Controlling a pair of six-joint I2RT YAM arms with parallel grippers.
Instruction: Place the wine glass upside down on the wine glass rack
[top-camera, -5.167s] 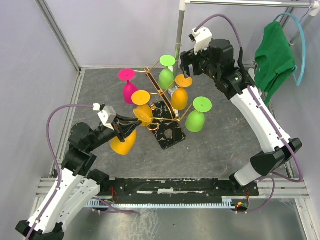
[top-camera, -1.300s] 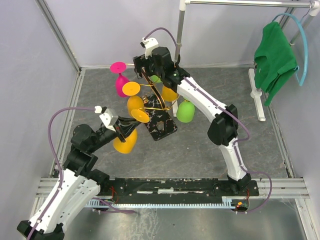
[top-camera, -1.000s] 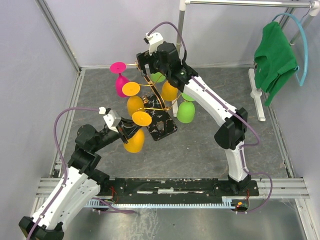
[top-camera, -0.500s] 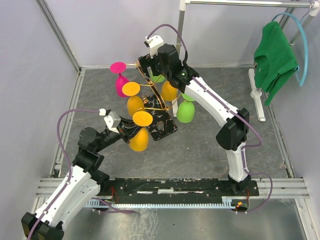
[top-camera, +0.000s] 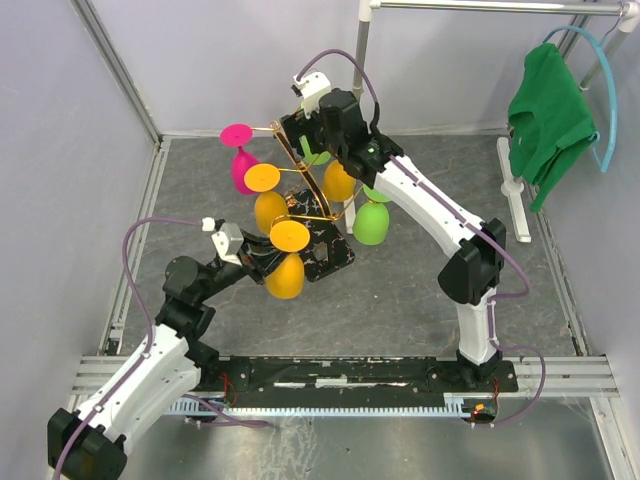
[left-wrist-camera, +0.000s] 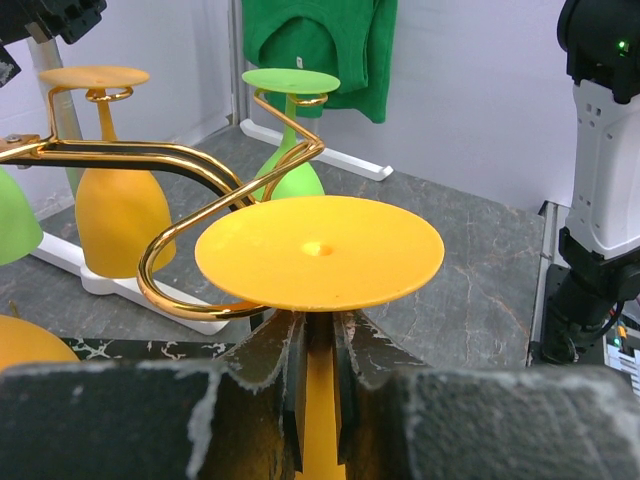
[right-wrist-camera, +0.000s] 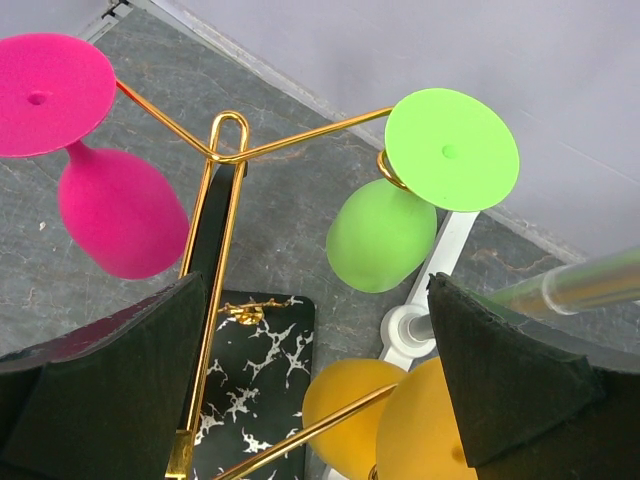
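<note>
The gold wine glass rack (top-camera: 300, 190) stands on its black marbled base (top-camera: 328, 252) mid-table. My left gripper (top-camera: 257, 263) is shut on the stem of an orange wine glass (top-camera: 286, 272), held upside down with its foot on top. In the left wrist view the foot (left-wrist-camera: 320, 250) sits just right of an empty gold scroll arm (left-wrist-camera: 175, 290), its left rim overlapping the curl. My right gripper (top-camera: 303, 140) hovers open over the rack's top; in the right wrist view its fingers (right-wrist-camera: 100, 400) straddle the rack post (right-wrist-camera: 205, 300) without touching it.
One pink, two orange (top-camera: 338, 182) and two green (top-camera: 372, 222) glasses hang upside down on the rack. A white pole stand (top-camera: 515, 190) at the right carries a green shirt (top-camera: 548, 100) on a blue hanger. Walls enclose the table.
My left gripper has carried the orange glass right and forward, up to the rack's near arm. The right gripper has moved, open, across and down to the rack's top.
</note>
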